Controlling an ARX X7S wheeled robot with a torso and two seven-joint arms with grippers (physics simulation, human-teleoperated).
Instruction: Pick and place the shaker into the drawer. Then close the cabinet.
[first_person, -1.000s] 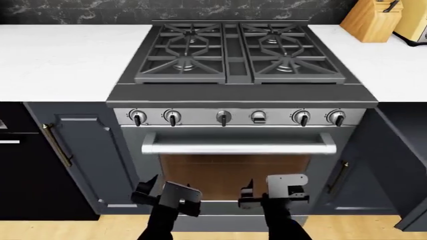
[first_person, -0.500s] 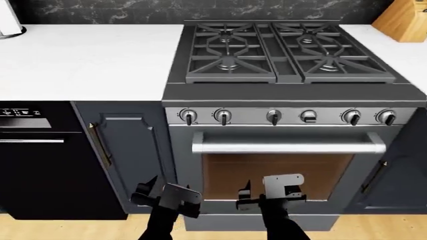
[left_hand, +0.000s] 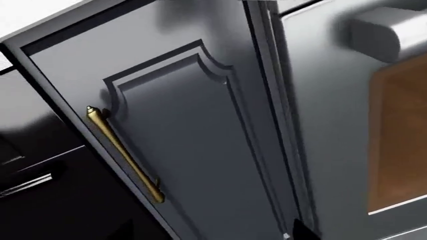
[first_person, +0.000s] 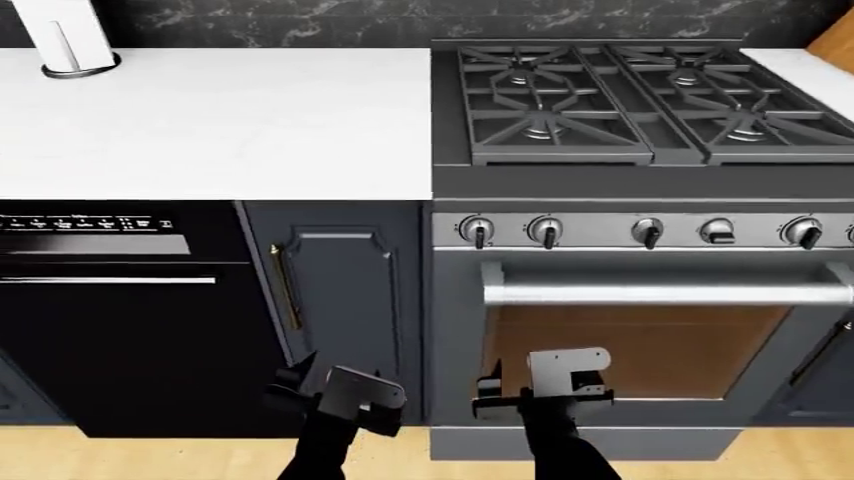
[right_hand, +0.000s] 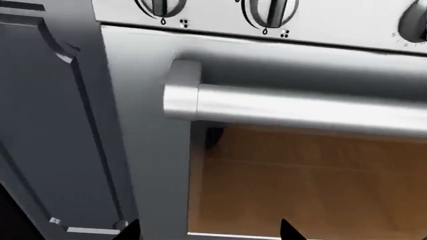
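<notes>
The head view has slid leftward along the kitchen front. A black dishwasher (first_person: 114, 300) and a white stand (first_person: 74, 45) at the desk's (first_person: 240, 120) far left edge have come into sight, while the stove (first_person: 641, 110) has shifted right. Left pincer (first_person: 296, 385) and right pincer (first_person: 491, 392) hang low before the narrow cabinet door (first_person: 350, 300) and oven, both seemingly empty; their opening is unclear. No shaker or drawer is visible, so the search likely continues.

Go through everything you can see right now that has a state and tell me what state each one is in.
Narrow cabinet door: shut.
Oven door: shut.
Dishwasher: shut.
Stove burners: no flame visible.
Left gripper: holding nothing; open or shut unclear.
Right gripper: holding nothing; open or shut unclear.
Shaker and drawer: not in view.
</notes>
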